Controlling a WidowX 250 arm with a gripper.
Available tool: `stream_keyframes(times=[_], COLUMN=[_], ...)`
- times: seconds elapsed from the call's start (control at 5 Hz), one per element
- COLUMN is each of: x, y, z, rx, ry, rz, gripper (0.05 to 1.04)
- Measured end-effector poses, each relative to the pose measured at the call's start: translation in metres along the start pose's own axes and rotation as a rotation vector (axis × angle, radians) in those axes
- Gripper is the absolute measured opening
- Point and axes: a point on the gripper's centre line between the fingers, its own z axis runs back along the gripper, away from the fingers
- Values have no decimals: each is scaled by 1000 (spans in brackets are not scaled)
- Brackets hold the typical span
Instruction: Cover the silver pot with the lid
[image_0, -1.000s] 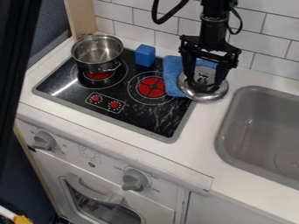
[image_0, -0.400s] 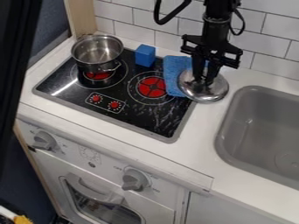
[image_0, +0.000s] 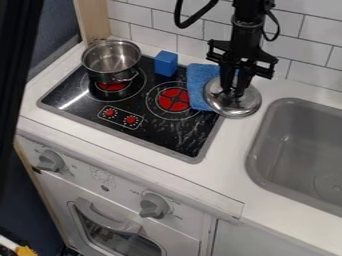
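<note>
Pincer (image_0: 234, 93) grips the lid (image_0: 230, 107) — right beneath it.

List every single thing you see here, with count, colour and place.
Pot: one, silver, uncovered on the cooktop's left burner
Lid: one, silver, partly over the cloth
Cloth: one, blue, by the cooktop's right edge
Block: one, blue, right of the pot
Cooktop: one, black with red burners, set in the counter
Counter: one, white
Sink: one, grey, right
Knobs: two, grey, front panel
Wall tiles: several, white, behind
Gripper: one, black, closed at the lid's centre
</note>
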Motion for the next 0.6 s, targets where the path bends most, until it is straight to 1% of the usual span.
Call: stream_keyframes(times=[0.2,0.4,0.6], x=[-3,-6,-14], y=[0,4,8], z=[6,22,49], rx=[0,20,21], ry=[-12,-65,-134], rz=[-9,-15,-2], gripper=[272,272,272])
